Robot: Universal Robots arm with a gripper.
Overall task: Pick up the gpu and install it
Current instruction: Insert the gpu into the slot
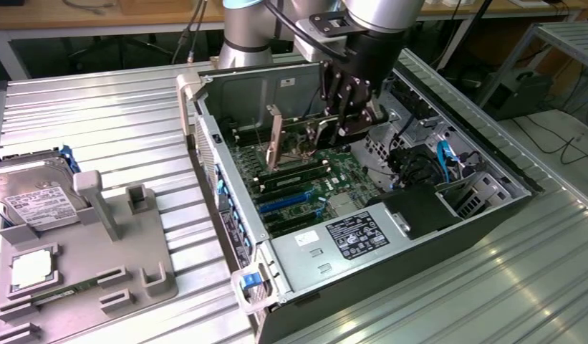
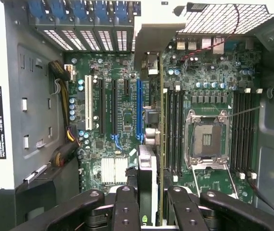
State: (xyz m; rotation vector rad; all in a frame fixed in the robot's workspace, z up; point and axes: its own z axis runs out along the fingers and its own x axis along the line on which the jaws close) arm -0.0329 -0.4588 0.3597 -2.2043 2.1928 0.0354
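Tool (image 1: 339,129) clamped narrow on the thin black-faced gpu card (image 2: 152,178), held edge-down over the green motherboard (image 1: 346,168), eleven o'clock inside the open grey computer case (image 1: 260,86). Insertion step, I'd judge. Seating needs it squared up, then pressed straight.

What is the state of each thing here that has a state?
computer case: open, lying on its side.
gripper: shut on the gpu.
gpu: upright inside the computer case, held by the gripper.
CPU socket: empty.
hard drive: in the grey holder, outside the computer case.
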